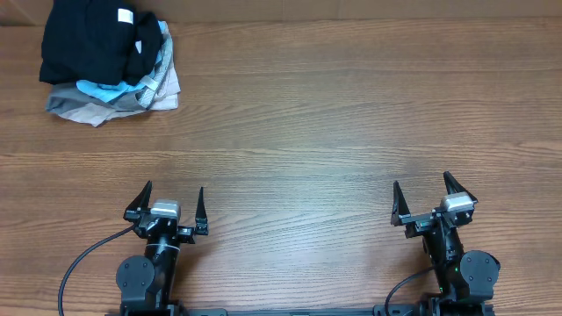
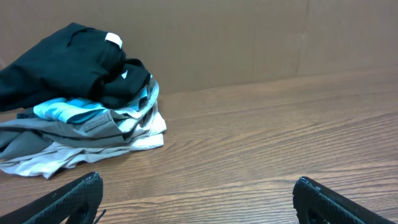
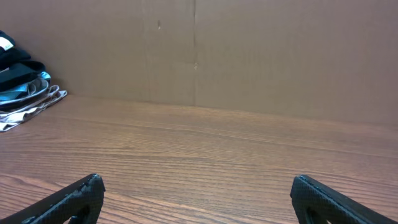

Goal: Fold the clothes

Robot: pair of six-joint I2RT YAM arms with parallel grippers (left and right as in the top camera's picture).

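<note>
Left gripper: jaws spread wide, nothing between the fingers.
Right gripper: likewise wide and empty.
Black garment: bunched well beyond the left fingertips, off to their left; white label showing.
Folded pieces: light-blue, grey and beige, under it.
Table: wood-grain.

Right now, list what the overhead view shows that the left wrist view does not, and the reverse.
Overhead only: the right gripper, standing open. Left wrist only: nothing. Both: the brown cardboard wall behind the table, the open left gripper, that table, and the black garment with its white label atop the pile of folded pieces.
</note>
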